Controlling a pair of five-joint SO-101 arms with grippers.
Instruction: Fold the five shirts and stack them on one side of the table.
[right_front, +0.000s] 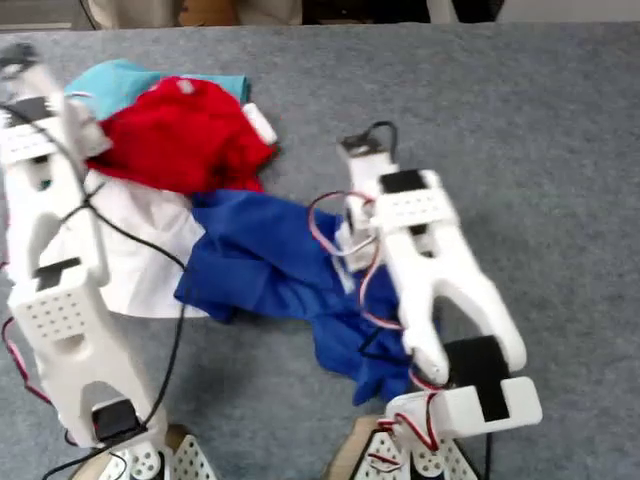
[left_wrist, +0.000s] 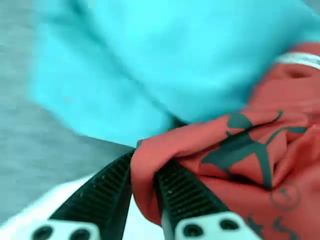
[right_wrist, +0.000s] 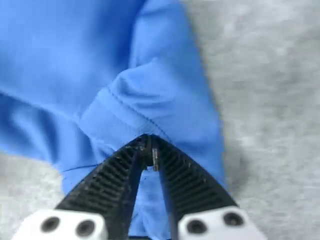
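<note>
Left wrist view: left gripper (left_wrist: 145, 164) clamped red shirt (left_wrist: 240, 200), which touched the cyan shirt; right wrist view: right gripper shut above blue shirt.

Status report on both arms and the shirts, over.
Left gripper: jaws shut on red shirt. Right gripper: jaws shut above blue shirt. Nothing folded; white shirt partly under red.
</note>
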